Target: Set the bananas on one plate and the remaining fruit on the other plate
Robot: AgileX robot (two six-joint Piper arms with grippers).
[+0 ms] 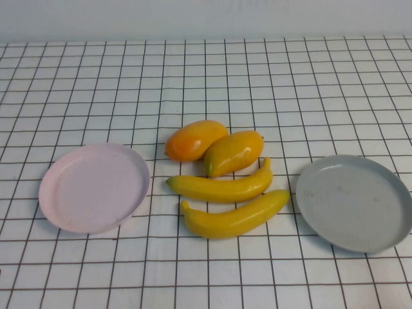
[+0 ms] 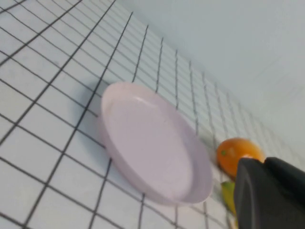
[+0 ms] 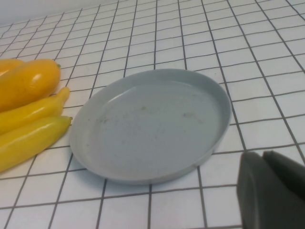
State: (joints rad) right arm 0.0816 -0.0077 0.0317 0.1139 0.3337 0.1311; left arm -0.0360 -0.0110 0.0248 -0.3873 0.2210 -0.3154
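Note:
Two yellow bananas (image 1: pixel 222 187) (image 1: pixel 235 219) lie side by side in the middle of the table. Two mango-like fruits, one orange (image 1: pixel 195 140) and one yellow-orange (image 1: pixel 234 152), lie just behind them, touching. The pink plate (image 1: pixel 93 187) sits empty at the left and the grey-blue plate (image 1: pixel 354 203) sits empty at the right. Neither gripper shows in the high view. My left gripper (image 2: pixel 263 162) is shut and empty near the pink plate (image 2: pixel 152 143), with the orange fruit (image 2: pixel 236 152) beyond. My right gripper (image 3: pixel 261 155) is shut and empty beside the grey-blue plate (image 3: pixel 152 124).
The table is covered by a white cloth with a dark grid (image 1: pixel 206 77). A pale wall runs along the back edge (image 1: pixel 206 19).

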